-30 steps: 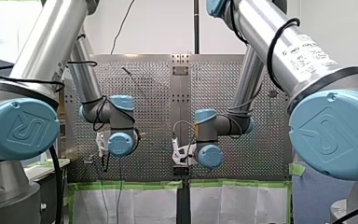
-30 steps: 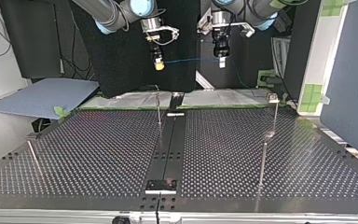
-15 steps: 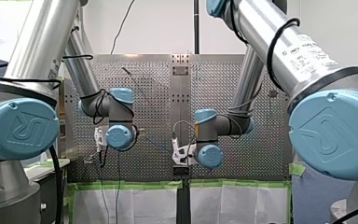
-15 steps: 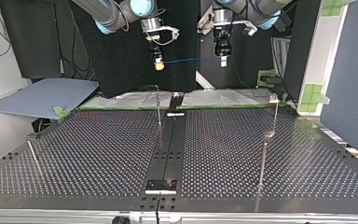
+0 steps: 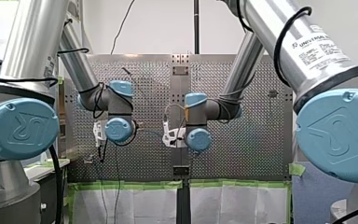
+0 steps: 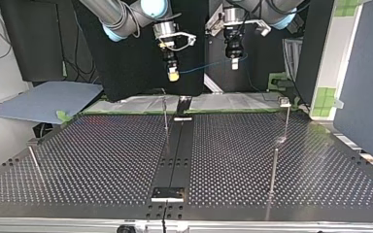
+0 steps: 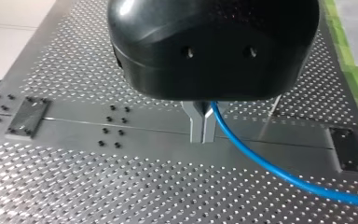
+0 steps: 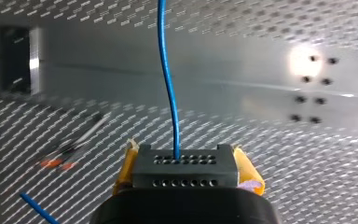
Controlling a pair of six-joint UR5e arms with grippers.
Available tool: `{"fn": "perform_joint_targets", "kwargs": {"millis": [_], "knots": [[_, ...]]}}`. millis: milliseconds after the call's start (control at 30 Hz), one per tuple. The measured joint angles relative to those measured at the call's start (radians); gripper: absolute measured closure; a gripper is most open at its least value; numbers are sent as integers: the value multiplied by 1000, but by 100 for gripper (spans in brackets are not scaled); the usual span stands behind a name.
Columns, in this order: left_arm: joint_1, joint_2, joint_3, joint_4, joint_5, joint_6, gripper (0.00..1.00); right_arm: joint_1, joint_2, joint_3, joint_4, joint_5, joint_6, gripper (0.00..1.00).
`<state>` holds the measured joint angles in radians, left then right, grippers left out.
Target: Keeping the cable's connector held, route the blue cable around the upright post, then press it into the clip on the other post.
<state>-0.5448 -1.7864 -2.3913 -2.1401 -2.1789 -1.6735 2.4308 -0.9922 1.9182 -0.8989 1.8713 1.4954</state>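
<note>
In the left wrist view my left gripper (image 7: 203, 139) has its metal fingers shut on the blue cable (image 7: 265, 168), which trails off to one side over the table. My right gripper (image 8: 185, 156) has yellow pads shut on the dark connector (image 8: 185, 169), and the cable (image 8: 168, 84) runs straight ahead from it. In the top view both grippers hang high above the table's far edge, my right gripper (image 6: 173, 74) left of my left gripper (image 6: 232, 62), with the cable (image 6: 209, 65) slanting between them. A thin upright post (image 6: 165, 116) stands below them. A post with a clip (image 6: 285, 102) is further right.
The perforated table (image 6: 102, 160) has a dark centre strip (image 6: 177, 145). A shorter post (image 6: 273, 170) stands near the right front and a leaning rod (image 6: 34, 162) at the left edge in the top view. Green tape lines the far edge.
My right gripper has moved toward my left gripper and a little lower in the top view. The cable between them, level before, now slants. My left wrist rose slightly in the front view.
</note>
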Motion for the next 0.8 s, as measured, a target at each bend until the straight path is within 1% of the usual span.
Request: {"fn": "perform_joint_targets", "kwargs": {"millis": [167, 333, 433, 600, 800], "knots": [[10, 51, 0, -50, 0, -46, 100, -1, -49, -49, 49, -42, 9, 100], [23, 98, 6, -97, 4, -89, 100, -2, -92, -92, 92, -69, 15, 100], [32, 124, 23, -124, 5, -99, 100, -3, -119, -119, 119, -75, 17, 100], [47, 170, 67, -170, 6, -101, 100, -5, -160, -160, 160, -84, 18, 100], [67, 230, 126, -229, 7, -101, 100, -11, -211, -210, 211, -98, 29, 100]]}}
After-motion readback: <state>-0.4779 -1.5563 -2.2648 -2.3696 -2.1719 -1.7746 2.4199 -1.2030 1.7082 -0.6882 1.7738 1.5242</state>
